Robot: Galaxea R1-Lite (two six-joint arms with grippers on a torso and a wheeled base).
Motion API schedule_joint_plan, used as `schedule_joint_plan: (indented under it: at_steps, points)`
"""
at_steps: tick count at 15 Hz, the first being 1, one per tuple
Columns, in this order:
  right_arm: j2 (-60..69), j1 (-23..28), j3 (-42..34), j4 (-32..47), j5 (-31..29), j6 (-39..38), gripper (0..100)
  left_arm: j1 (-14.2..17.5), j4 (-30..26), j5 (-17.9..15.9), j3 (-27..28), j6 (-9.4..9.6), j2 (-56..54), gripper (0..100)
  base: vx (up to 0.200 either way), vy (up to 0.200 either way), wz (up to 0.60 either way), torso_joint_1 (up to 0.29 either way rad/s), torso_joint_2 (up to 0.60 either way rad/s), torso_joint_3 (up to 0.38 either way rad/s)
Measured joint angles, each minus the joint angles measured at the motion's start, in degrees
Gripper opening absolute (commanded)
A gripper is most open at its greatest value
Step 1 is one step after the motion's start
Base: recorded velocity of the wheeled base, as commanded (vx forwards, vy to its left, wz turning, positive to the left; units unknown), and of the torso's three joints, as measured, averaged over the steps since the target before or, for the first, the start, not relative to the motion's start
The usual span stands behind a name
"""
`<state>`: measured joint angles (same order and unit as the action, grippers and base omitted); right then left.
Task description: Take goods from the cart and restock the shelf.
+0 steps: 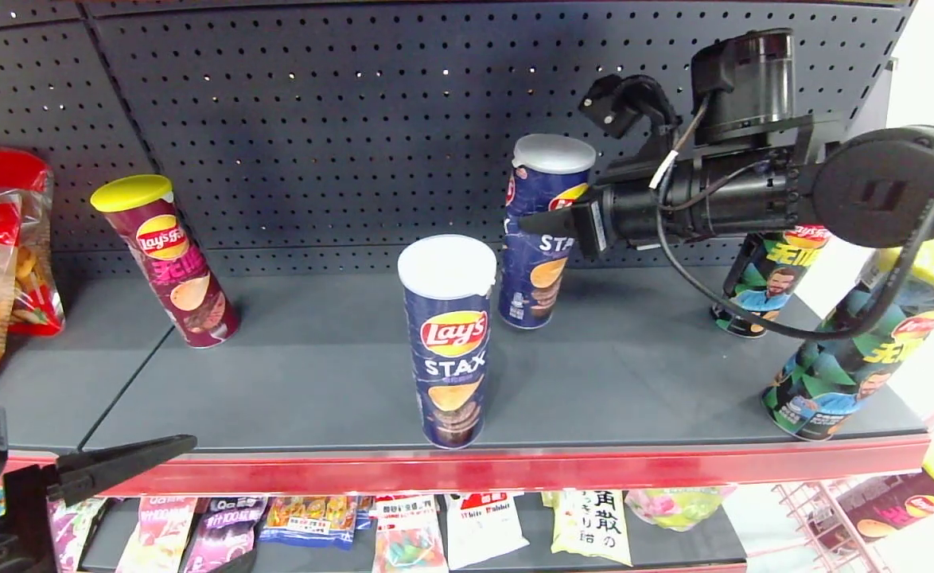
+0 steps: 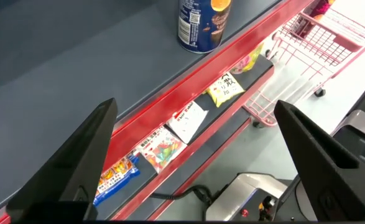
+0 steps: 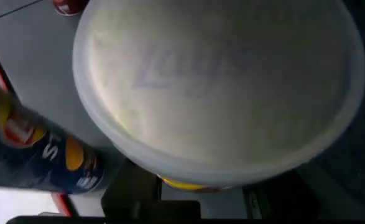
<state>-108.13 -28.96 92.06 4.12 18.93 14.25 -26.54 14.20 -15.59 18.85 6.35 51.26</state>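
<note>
The grey shelf (image 1: 316,374) holds the blue can (image 1: 542,278) near its back, leaning a little. The right gripper (image 1: 554,219) has its fingers clamped on it. It should stand the can flat, then let go gently. The left gripper (image 2: 194,146) waits low, fingers wide apart. One right finger hides behind the can.

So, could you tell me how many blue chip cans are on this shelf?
2: front blue can near the edge; rear blue can behind it, in the right end effector.
</note>
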Motion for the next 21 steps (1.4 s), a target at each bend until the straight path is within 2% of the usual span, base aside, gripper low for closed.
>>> schedule_joint_plan:
  at_steps: [3, 13, 14, 21]
  points:
    - [-4.33, -1.18, 3.52, 0.0, 0.0, -0.07, 0, 0.0, 0.0, 0.16, -0.17, -0.17, -0.09, 100, 0.0, 0.0, 0.0, 0.0, 0.0, 0.0]
    - [-9.24, -3.22, 7.08, 0.04, 0.04, -0.6, 0, 0.02, 0.0, 0.84, -0.2, -0.28, -0.3, 100, 0.0, 0.0, 0.0, 0.0, 0.0, 0.0]
    - [-9.45, -3.17, 7.22, 0.01, 0.02, -0.62, 100, 0.02, 0.0, 0.84, -0.2, -0.26, -0.33, 100, 0.0, 0.0, 0.0, 0.0, 0.0, 0.0]
    - [-8.44, -3.15, 6.03, 0.26, -1.32, -1.41, 100, -0.02, 0.0, 0.77, -0.16, -0.22, 0.02, 100, 0.0, 0.0, 0.0, 0.0, 0.0, 0.0]
